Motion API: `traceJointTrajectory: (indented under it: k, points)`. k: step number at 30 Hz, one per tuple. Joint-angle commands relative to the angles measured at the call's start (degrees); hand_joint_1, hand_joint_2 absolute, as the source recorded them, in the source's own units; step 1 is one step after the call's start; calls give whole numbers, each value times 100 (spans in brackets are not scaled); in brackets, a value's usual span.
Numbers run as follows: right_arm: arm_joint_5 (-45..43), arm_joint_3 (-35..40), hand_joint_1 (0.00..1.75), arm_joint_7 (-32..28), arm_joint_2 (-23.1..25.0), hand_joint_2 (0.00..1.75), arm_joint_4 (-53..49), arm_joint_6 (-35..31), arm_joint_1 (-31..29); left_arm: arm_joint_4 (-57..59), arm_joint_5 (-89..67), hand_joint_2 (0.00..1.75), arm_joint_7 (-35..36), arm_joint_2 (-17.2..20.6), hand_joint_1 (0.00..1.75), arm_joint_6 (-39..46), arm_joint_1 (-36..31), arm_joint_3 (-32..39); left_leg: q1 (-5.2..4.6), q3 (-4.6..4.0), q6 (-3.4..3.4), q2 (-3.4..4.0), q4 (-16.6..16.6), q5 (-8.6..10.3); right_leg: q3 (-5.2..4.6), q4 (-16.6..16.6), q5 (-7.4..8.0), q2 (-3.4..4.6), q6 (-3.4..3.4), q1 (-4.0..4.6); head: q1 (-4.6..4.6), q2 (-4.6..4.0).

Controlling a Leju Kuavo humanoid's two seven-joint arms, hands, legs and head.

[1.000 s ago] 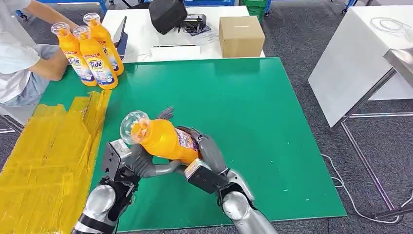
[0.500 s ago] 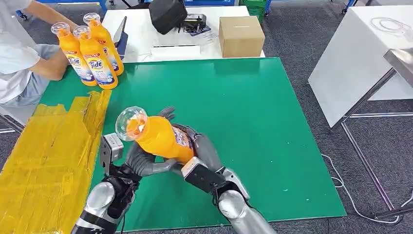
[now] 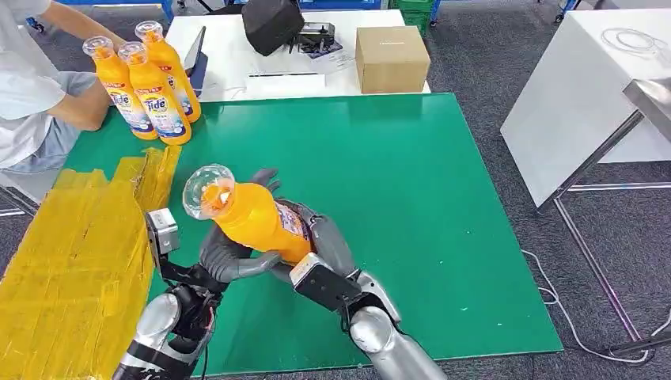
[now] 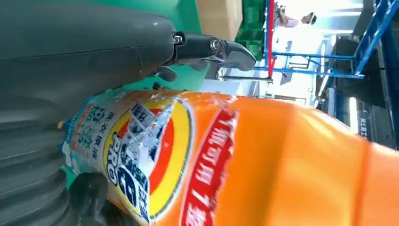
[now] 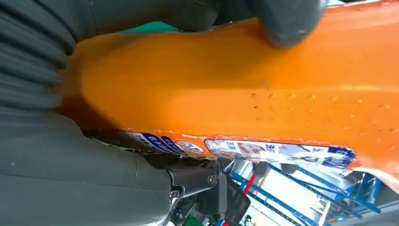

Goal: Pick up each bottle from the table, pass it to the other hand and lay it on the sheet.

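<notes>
An orange Tide bottle (image 3: 257,220) with a clear cap (image 3: 207,191) hangs tilted above the green table (image 3: 411,182), cap pointing to the yellow sheet (image 3: 71,261). My left hand (image 3: 228,255) grips it from below near the neck. My right hand (image 3: 326,244) wraps its base. Up close, the label of the bottle (image 4: 263,160) lies under my left hand (image 4: 70,56). The bottle's orange side (image 5: 235,94) presses against my right hand (image 5: 56,160). Three more Tide bottles (image 3: 150,83) stand at the table's back left corner.
A person (image 3: 32,87) sits at the far left, one hand by the standing bottles. Behind the green table, a white table (image 3: 237,47) carries a cardboard box (image 3: 392,57) and a black bag (image 3: 271,22). Another white table (image 3: 578,87) stands to the right.
Both hands have carried the bottle a little to the left and higher, toward the yellow sheet. My left wrist has swung outward over the sheet's edge.
</notes>
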Motion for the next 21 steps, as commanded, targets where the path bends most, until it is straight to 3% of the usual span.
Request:
traceJointTrajectory:
  k: [1, 21]
  points:
    - [2, 173, 175, -33, -135, 175, 490, -19, -124, -116, -157, 175, -142, 34, 0, 242, -162, 159, 9, 17, -2, 6, -2, -5, 22, -11, -1, -3, -11, 11, 0, 0]
    - [-6, 118, 175, -10, -145, 175, 596, -69, -90, -216, -357, 175, -236, 46, 0, 379, -96, 77, 3, 12, -1, 1, -3, -2, 14, -7, -2, -6, -7, 5, 0, 0]
